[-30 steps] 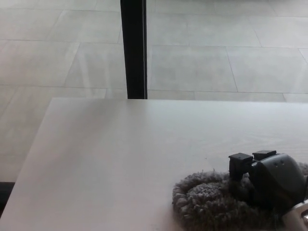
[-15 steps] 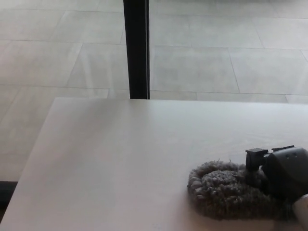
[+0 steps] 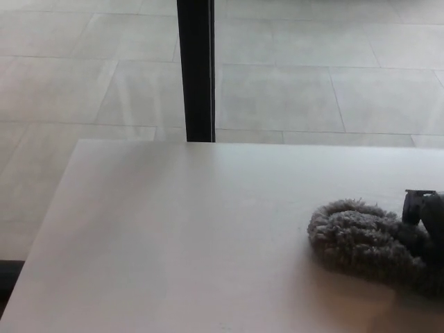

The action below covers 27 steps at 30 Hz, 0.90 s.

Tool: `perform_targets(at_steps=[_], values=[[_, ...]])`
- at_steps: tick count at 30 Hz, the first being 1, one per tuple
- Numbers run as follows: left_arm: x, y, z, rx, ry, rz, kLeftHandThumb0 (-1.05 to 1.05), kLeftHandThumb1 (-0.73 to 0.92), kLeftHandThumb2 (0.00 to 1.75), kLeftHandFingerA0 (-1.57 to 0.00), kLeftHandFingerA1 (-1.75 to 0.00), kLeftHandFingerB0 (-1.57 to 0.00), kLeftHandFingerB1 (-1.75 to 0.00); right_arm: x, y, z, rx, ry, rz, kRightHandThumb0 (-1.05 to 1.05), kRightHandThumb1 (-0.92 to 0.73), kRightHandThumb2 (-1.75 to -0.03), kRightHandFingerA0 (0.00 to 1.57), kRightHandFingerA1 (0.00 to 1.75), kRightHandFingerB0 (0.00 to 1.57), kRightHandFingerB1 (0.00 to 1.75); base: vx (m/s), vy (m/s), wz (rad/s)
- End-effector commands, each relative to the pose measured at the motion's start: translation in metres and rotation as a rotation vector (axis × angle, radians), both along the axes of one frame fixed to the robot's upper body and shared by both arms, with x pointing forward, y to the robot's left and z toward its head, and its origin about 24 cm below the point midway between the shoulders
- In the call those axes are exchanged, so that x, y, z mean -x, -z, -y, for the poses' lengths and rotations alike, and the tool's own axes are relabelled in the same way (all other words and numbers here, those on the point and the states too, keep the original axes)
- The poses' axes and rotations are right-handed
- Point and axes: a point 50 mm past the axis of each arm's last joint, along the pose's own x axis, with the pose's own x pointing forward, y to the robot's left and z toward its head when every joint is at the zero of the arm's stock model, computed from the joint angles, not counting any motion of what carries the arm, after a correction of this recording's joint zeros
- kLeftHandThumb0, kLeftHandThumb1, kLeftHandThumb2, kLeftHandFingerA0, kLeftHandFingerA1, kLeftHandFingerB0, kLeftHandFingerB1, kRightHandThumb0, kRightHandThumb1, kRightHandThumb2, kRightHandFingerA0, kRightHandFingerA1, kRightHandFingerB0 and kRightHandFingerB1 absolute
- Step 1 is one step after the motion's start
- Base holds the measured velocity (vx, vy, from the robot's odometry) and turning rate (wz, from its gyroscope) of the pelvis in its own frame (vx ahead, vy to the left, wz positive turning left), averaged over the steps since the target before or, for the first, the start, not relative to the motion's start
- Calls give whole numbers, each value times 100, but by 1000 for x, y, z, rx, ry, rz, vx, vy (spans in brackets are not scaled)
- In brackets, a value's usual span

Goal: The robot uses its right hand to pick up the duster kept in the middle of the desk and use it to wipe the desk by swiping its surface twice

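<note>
**Duster at the right edge of the worktop**

Only a small piece of the black right robot hand (image 3: 427, 211) shows, at the far right edge of the picture. It sits right up against the fluffy grey duster (image 3: 368, 243), and its fingers look to be dug into the fluff, so it is most likely holding the duster. The rest of the hand is cut off by the edge of the picture. The left robot hand is not in the picture at all.

The duster lies flat on the pale, smooth worktop (image 3: 180, 236), far over to the right side, not in the middle. It is probably kept low and pressed down so its soft fluff rubs the top clean as it slides. This looks like part of a swipe, but how many swipes are done cannot be told from here.

Most of the worktop has nothing on it. Past its far edge is a grey tiled floor (image 3: 291, 90), and a tall black post (image 3: 196, 69) stands there.
</note>
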Motion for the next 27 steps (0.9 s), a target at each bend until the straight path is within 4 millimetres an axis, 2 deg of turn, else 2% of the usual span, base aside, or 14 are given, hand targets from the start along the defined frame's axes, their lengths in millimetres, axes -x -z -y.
perform_targets(at_steps=[1, 4, 6, 7, 8, 9, 11, 13, 14, 16, 19, 20, 21, 27], values=[[6, -2, -2, -19, 28, 8, -79, 87, 67, -41, -52, -39, -38, 5, -4, 54, -332, 607, -169, -35, -68, -65, 89, 148, 70, 75, 0, 0, 0], [7, -2, -3, -9, 12, 20, -80, 85, 66, -44, -55, -40, -39, 11, -5, 66, -423, 670, -113, -33, -65, -59, 87, 152, 70, 79, 0, 0, 0], [6, -4, -5, -19, 21, 16, -81, 86, 65, -44, -54, -39, -39, 15, -5, 70, -545, 758, -44, -38, -65, -61, 84, 135, 71, 72, 0, 0, 0], [6, -4, -5, -21, 25, 15, -81, 86, 66, -42, -54, -38, -40, 16, -4, 71, -633, 815, -7, -40, -69, -60, 74, 112, 44, 60, 0, 0, 0], [5, -5, -5, -25, 29, 13, -82, 85, 66, -41, -54, -37, -40, 19, -3, 71, -779, 871, 59, -42, -79, -62, 78, 116, 58, 83, 0, 0, 0], [5, -5, -6, -28, 32, 12, -82, 85, 66, -41, -54, -37, -40, 20, -1, 71, -848, 887, 114, -42, -79, -62, 78, 116, 58, 83, 0, 0, 0], [4, -5, -5, -36, 38, 4, -83, 85, 66, -41, -54, -38, -40, 20, 2, 72, -725, 816, 17, -33, -62, -72, 93, 149, 87, 93, 0, 0, 0], [3, -5, -5, -32, 37, 7, -83, 85, 66, -41, -55, -39, -41, 18, 3, 69, -647, 772, -52, -35, -62, -62, 91, 143, 81, 80, 0, 0, 0], [0, -5, -4, -39, 47, 9, -88, 69, 87, -38, -59, -34, -48, 15, 3, 64, -655, 762, -70, -39, -58, -62, 89, 144, 81, 79, 0, 0, 0], [0, -5, -4, -32, 47, 14, -82, 86, 66, -40, -55, -38, -41, 13, 8, 54, -660, 744, -97, -41, -59, -60, 93, 141, 80, 84, 0, 0, 0], [0, -4, -3, -38, 45, 12, -83, 85, 66, -42, -55, -40, -41, 12, 15, 39, -649, 737, -87, -36, -59, -64, 94, 148, 72, 75, 0, 0, 0], [-1, -5, -3, -42, 53, 20, -83, 87, 66, -41, -56, -39, -42, 10, 18, 33, -636, 697, -100, -45, -52, -64, 106, 142, 88, 85, 0, 0, 0], [-1, -5, -3, -29, 45, 39, -82, 86, 66, -39, -57, -38, -42, 7, 21, 19, -582, 616, -108, -34, -58, -68, 96, 156, 79, 92, 0, 0, 0], [-1, -8, -5, -17, 43, 55, -79, 88, 66, -35, -57, -34, -41, 4, 28, -12, -490, 403, -86, -35, -67, -60, 92, 158, 84, 91, 0, 0, 0]])
